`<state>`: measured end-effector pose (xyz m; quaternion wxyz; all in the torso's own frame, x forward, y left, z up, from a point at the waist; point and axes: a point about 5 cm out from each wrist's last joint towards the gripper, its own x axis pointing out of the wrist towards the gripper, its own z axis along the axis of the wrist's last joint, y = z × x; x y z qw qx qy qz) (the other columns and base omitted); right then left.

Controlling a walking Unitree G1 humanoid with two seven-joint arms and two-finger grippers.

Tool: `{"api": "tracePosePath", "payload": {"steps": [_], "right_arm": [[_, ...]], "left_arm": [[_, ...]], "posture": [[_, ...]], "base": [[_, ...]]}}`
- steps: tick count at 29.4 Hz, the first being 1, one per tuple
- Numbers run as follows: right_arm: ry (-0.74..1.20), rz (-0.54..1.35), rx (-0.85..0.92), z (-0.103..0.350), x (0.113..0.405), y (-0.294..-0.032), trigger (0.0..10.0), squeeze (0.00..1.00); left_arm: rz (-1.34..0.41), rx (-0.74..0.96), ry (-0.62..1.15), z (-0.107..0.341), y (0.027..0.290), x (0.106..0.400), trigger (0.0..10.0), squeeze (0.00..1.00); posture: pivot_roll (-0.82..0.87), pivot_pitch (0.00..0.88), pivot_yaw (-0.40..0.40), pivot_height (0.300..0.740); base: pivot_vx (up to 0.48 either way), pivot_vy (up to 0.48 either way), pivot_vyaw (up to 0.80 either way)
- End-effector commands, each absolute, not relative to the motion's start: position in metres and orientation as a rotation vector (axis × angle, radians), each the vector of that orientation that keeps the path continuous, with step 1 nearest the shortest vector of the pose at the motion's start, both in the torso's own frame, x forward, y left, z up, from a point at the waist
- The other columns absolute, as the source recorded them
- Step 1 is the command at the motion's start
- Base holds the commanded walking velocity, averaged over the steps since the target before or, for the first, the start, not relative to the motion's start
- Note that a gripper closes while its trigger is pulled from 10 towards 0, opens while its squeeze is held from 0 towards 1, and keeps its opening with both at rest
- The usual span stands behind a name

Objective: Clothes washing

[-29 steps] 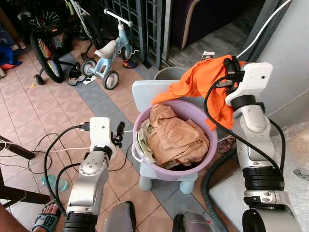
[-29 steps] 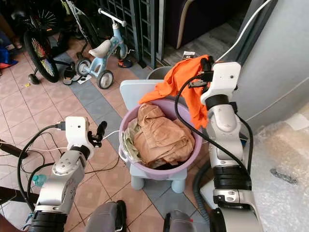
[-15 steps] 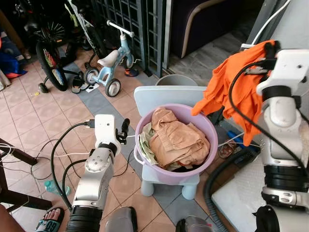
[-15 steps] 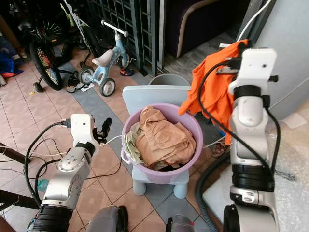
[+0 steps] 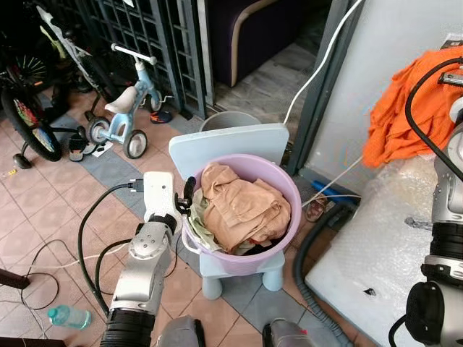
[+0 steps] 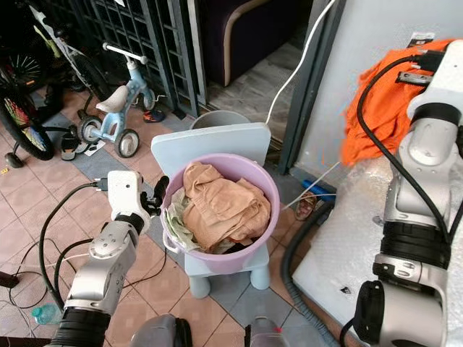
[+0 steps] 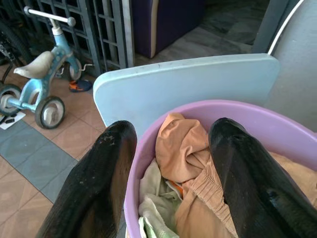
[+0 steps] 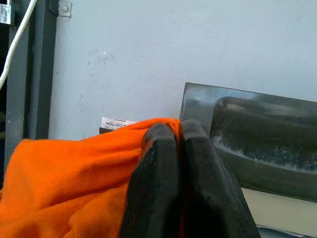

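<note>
Left eye view shows your tiled floor (image 5: 43, 217); your right gripper (image 8: 179, 144) pinches the orange shirt (image 5: 405, 108), your left gripper (image 7: 171, 148) gapes over the purple tub's rim (image 7: 257, 116).

In front of me a basin (image 5: 289, 217) full of clothes (image 5: 239, 210) sat on a small chair (image 5: 217, 148). A tricycle (image 5: 126, 108) and bicycle (image 5: 25, 119) stood far left, a bottle (image 5: 69, 316) near left, a hose (image 5: 311, 278) right.

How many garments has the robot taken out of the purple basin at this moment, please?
1: the orange garment hangs from the right gripper, over the bubble-wrapped surface. The rest lie piled in the basin, some possibly hidden.
</note>
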<state>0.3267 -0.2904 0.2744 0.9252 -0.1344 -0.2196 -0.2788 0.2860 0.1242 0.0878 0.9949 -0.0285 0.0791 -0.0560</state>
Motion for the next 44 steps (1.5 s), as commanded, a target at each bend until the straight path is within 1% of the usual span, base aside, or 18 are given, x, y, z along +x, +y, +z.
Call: {"api": "tracePosePath", "payload": {"steps": [1,3,5,6,9,12,21,23,26,27,31,33,34,36,38,40,41,44], "right_arm": [[-0.476,-0.613,-0.318,0.282,0.326,-0.295,10.0,0.00],[-0.472,-0.646,-0.334,0.283,0.325,-0.301,10.0,0.00],[-0.468,-0.713,-0.379,0.288,0.322,-0.315,10.0,0.00],[-0.469,-0.724,-0.388,0.289,0.322,-0.317,10.0,0.00],[-0.466,-0.786,-0.413,0.296,0.321,-0.332,10.0,0.00],[-0.480,-0.805,-0.428,0.302,0.320,-0.338,10.0,0.00],[-0.442,-0.818,-0.439,0.293,0.325,-0.344,10.0,0.00],[-0.406,-0.810,-0.425,0.286,0.328,-0.345,10.0,0.00],[-0.349,-0.779,-0.422,0.278,0.332,-0.345,10.0,0.00],[-0.273,-0.732,-0.427,0.268,0.339,-0.344,10.0,0.00],[-0.118,-0.628,-0.412,0.247,0.350,-0.340,10.0,0.00],[0.065,-0.439,-0.292,0.218,0.360,-0.330,10.0,0.00],[0.086,-0.416,-0.280,0.214,0.361,-0.328,10.0,0.00],[0.111,-0.353,-0.316,0.210,0.363,-0.324,10.0,0.00],[0.094,-0.270,-0.278,0.212,0.365,-0.319,10.0,1.00],[0.089,-0.195,-0.236,0.214,0.368,-0.313,10.0,1.00],[0.089,-0.195,-0.236,0.214,0.368,-0.313,10.0,1.00],[-0.071,-0.126,-0.259,0.238,0.371,-0.303,10.0,1.00]], "left_arm": [[-0.110,-0.047,0.159,0.086,0.127,0.285,10.0,0.00],[-0.111,-0.045,0.159,0.086,0.128,0.285,10.0,0.00],[-0.113,-0.043,0.153,0.086,0.127,0.285,10.0,0.00],[-0.114,-0.043,0.153,0.086,0.127,0.285,10.0,0.00],[-0.117,-0.044,0.152,0.086,0.127,0.285,10.0,0.00],[-0.119,-0.041,0.152,0.086,0.127,0.284,10.0,0.00],[-0.119,-0.033,0.155,0.085,0.129,0.282,10.0,0.00],[-0.115,-0.029,0.164,0.083,0.129,0.282,10.0,0.00],[-0.115,-0.032,0.155,0.084,0.129,0.282,10.0,0.00],[-0.112,-0.050,0.148,0.085,0.129,0.282,10.0,0.00],[-0.106,-0.050,0.154,0.085,0.129,0.282,10.0,0.00],[-0.102,-0.054,0.157,0.084,0.129,0.282,10.0,0.00],[-0.102,-0.053,0.158,0.084,0.129,0.282,10.0,0.00],[-0.101,-0.053,0.158,0.084,0.129,0.281,10.0,0.00],[-0.096,-0.052,0.159,0.084,0.131,0.281,10.0,0.00],[-0.092,-0.051,0.161,0.084,0.132,0.280,10.0,0.00],[-0.092,-0.051,0.161,0.084,0.132,0.280,10.0,0.00],[-0.090,-0.050,0.164,0.083,0.132,0.279,10.0,0.00]], "posture": [[-0.09,0.049,0.036,0.740],[-0.09,0.050,0.036,0.740],[-0.09,0.049,0.036,0.740],[-0.09,0.049,0.036,0.740],[-0.08,0.050,0.036,0.740],[-0.08,0.049,0.034,0.740],[-0.08,0.049,0.035,0.740],[-0.08,0.051,0.037,0.740],[-0.08,0.050,0.036,0.740],[-0.08,0.051,0.036,0.740],[-0.07,0.051,0.035,0.740],[-0.07,0.052,0.032,0.740],[-0.07,0.052,0.032,0.740],[-0.07,0.051,0.029,0.740],[-0.06,0.053,0.027,0.740],[-0.06,0.053,0.027,0.740],[-0.06,0.053,0.027,0.740],[-0.06,0.054,0.028,0.740]], "base": [[0.000,0.000,-0.80],[0.000,0.000,-0.80],[0.000,-0.328,-0.80],[0.000,-0.360,-0.80],[0.000,-0.368,0.00],[0.000,-0.374,0.00],[0.000,-0.458,-0.80],[0.000,-0.463,-0.80],[0.000,0.000,-0.59],[0.000,0.000,0.00],[0.000,0.000,0.00],[0.000,0.000,0.00],[0.000,0.000,0.00],[0.000,0.000,0.00],[0.000,0.000,0.00],[0.000,0.000,0.00],[0.000,0.000,0.00],[0.000,0.000,0.00]]}}
